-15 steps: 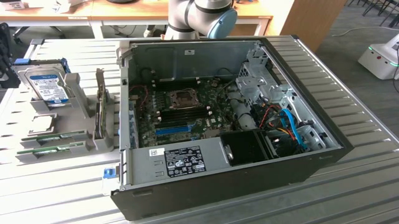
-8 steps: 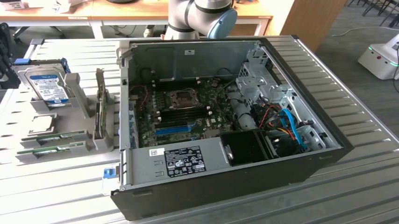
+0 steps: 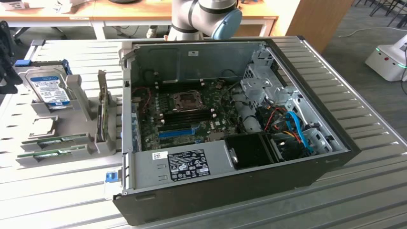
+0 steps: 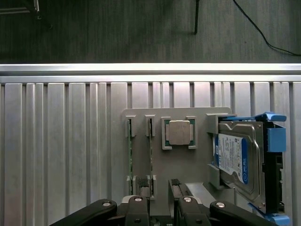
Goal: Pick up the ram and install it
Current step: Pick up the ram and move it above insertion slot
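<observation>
Aluminium, ribbed, makes the table (image 3: 356, 191), and on it we see a grey holder (image 4: 188, 165) beside the open case (image 3: 254, 181). From the wrist view we look straight down on the holder. The ram (image 4: 151, 155) and a second ram (image 4: 130, 155) stand on edge in neighbouring slots, side by side and apart. The CPU (image 4: 179, 133) sits next to them, and the hard drive (image 4: 237, 160) is beyond that.

This view also gives us the gripper (image 4: 159, 187). Its fingers (image 4: 136, 209) are spread wide with the holder showing between them, and they have hold of nothing. It hangs over the holder's edge near one end of the two sticks.

The exterior view adds the arm (image 3: 203, 16) standing behind the case, the motherboard (image 3: 190, 112) inside it, and a dark card (image 3: 102, 112) upright in the holder, on the exterior view's left of the case. There both sticks lie in the holder, outside the case.
</observation>
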Controlling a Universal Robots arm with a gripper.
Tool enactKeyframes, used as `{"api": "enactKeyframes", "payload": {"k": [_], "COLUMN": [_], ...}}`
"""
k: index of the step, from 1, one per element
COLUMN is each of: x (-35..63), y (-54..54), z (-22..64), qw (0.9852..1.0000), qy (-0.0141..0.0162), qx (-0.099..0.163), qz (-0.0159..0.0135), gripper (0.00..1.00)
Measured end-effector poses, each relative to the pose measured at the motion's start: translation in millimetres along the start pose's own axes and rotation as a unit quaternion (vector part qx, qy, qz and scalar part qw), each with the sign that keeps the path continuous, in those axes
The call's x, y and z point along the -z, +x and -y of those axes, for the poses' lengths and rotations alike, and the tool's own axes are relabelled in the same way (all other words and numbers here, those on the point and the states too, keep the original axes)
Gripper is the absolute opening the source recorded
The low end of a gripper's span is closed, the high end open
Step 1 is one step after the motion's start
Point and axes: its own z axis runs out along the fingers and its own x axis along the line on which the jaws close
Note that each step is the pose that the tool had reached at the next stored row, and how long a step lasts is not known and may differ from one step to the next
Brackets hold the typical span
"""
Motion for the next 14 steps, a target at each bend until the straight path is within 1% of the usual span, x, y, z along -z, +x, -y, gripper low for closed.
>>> {"api": "enactKeyframes", "payload": {"k": [3, 14], "x": [-1.9, -21.8], "y": [0.1, 0.5], "z": [0.0, 0.8], "qw": [1.0, 1.0], "qy": [0.0001, 0.0002], "qx": [0.0, 0.0], "qz": [0.0002, 0.001], "gripper": [0.3, 0.3]}}
